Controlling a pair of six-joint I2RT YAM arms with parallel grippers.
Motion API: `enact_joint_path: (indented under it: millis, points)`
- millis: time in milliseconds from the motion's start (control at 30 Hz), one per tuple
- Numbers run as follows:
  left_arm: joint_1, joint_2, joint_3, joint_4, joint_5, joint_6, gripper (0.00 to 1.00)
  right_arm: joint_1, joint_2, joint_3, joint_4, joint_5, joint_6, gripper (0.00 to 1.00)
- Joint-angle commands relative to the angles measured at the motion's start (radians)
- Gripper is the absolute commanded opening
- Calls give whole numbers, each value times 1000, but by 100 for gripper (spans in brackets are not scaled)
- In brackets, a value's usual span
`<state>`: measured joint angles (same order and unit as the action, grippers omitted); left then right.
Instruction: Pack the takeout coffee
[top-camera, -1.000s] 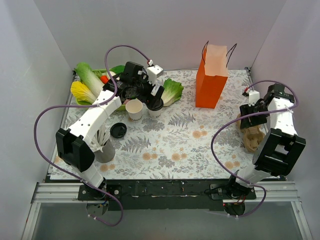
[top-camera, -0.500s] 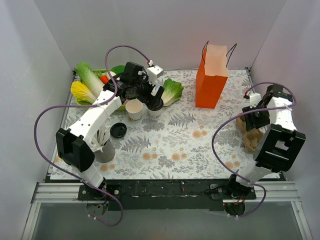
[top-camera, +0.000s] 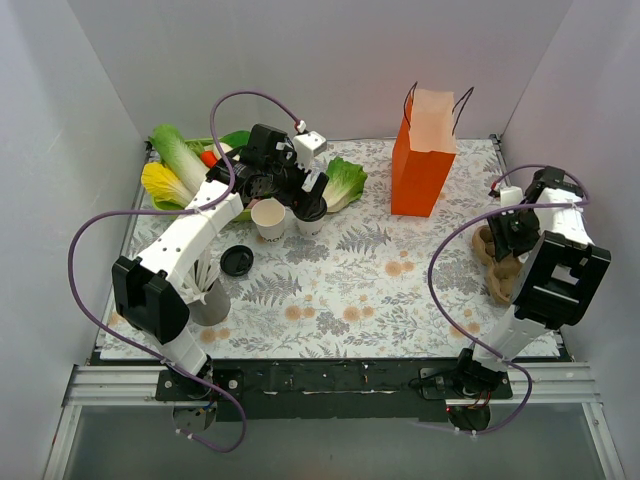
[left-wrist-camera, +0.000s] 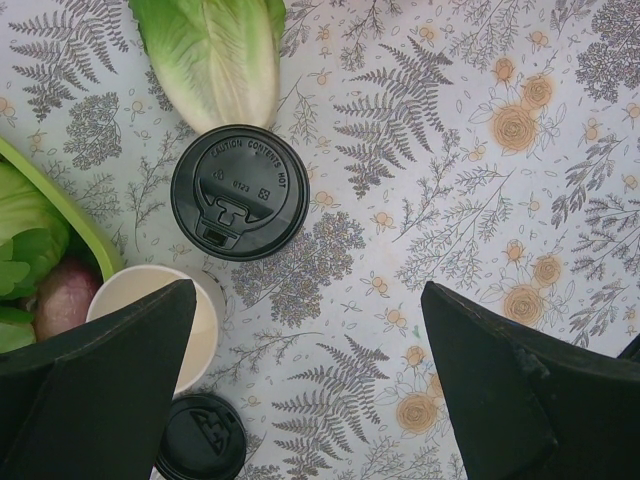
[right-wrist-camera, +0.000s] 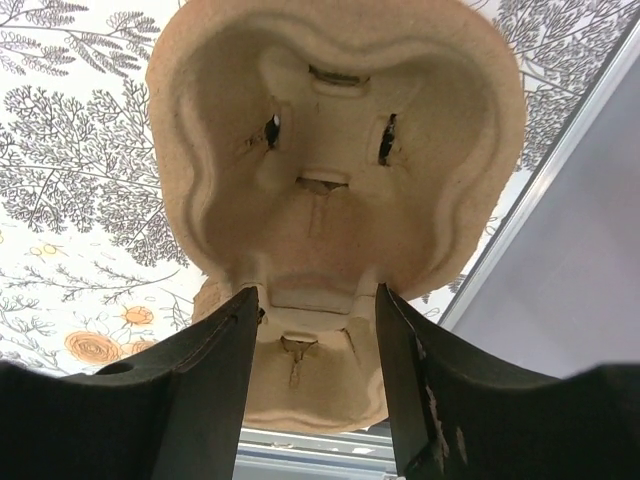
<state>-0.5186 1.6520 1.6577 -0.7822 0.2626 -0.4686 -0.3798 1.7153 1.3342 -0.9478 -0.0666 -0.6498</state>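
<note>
Position report: takeout coffee (top-camera: 311, 211)

The takeout coffee is stood upright near the far edge of the surface (top-camera: 400, 290), left of centre, just beside an unlidded cup (top-camera: 268, 217). The left hand (left-wrist-camera: 309, 290) is held above them, fingers spread wide. The right hand (right-wrist-camera: 317, 300) is closing over a pulp cup carrier (right-wrist-camera: 330, 150) at the right edge.

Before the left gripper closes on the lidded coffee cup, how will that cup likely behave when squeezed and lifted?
The takeout coffee looks like thin paper, so its wall probably dents under a hard squeeze. It stands narrow and upright, so a side push may tip it. Its lid hides the contents, so its weight is uncertain.
</note>
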Motion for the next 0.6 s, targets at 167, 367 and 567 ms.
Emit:
enact_joint_path:
  millis: [167,367,567]
  points:
    - [2,-23,-1,0,4,5,98,-7,38,60,29,-2,10,56]
    - [2,-18,-1,-5,4,5,98,-7,47,65,20,-12,18,55]
    - [2,-8,5,-5,9,5,98,-7,46,46,23,-10,21,51]
